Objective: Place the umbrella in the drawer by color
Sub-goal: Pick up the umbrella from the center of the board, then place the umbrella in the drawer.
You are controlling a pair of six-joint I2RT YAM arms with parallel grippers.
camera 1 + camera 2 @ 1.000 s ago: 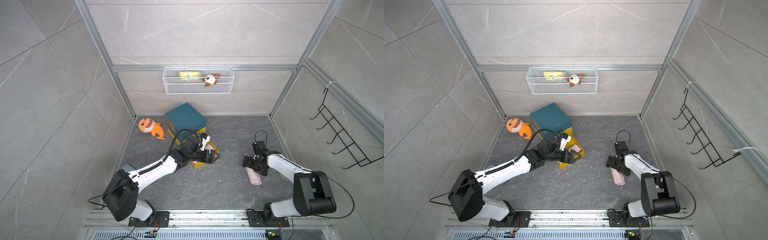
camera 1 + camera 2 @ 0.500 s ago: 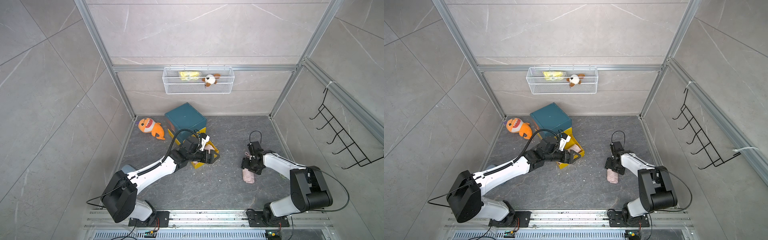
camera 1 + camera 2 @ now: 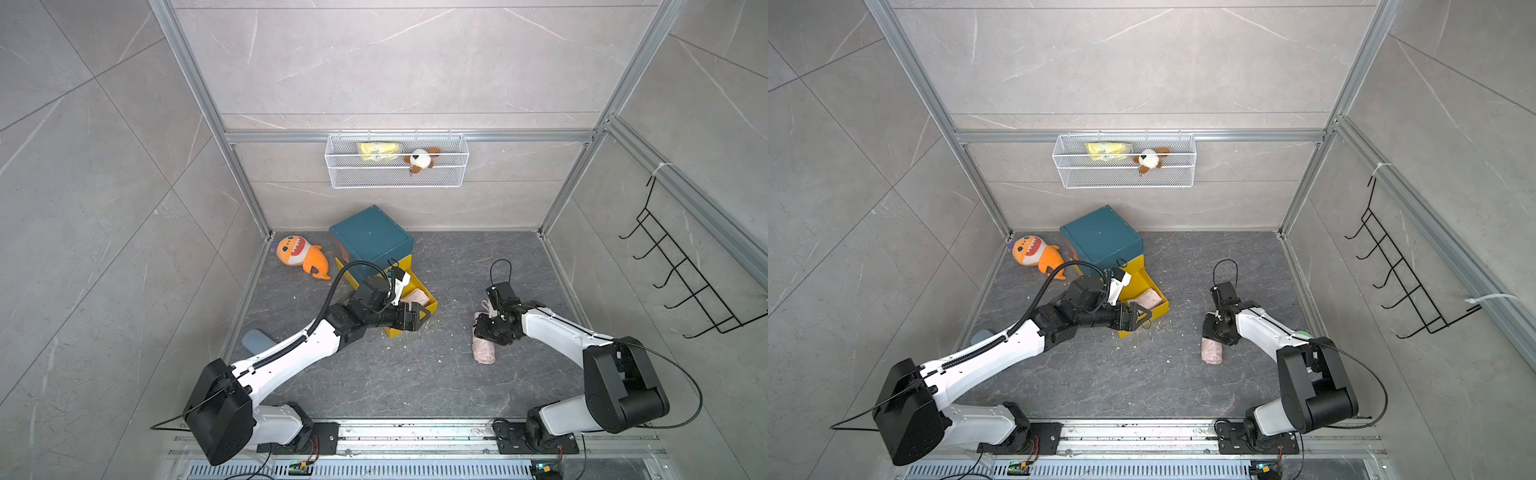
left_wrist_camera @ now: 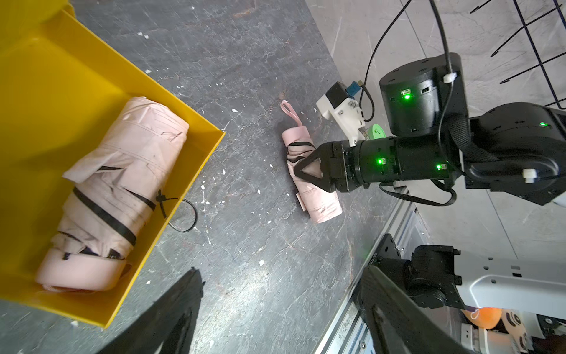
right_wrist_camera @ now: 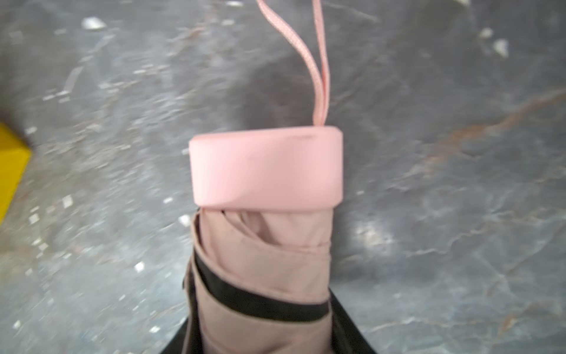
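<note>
Pink and folded, the umbrella (image 3: 484,351) lies on the grey counter (image 3: 415,374) right of the yellow drawer (image 3: 430,306), long axis near-to-far with the strap end far. The right claw (image 3: 484,330), its arm bent low, clasps the umbrella's middle. In a top view the left claw (image 3: 1136,318) gapes wide and empty at the drawer's near corner. Left wrist: a second umbrella (image 4: 122,184) lies in the drawer. Right wrist: black fingers (image 5: 349,334) hug the canopy.
</note>
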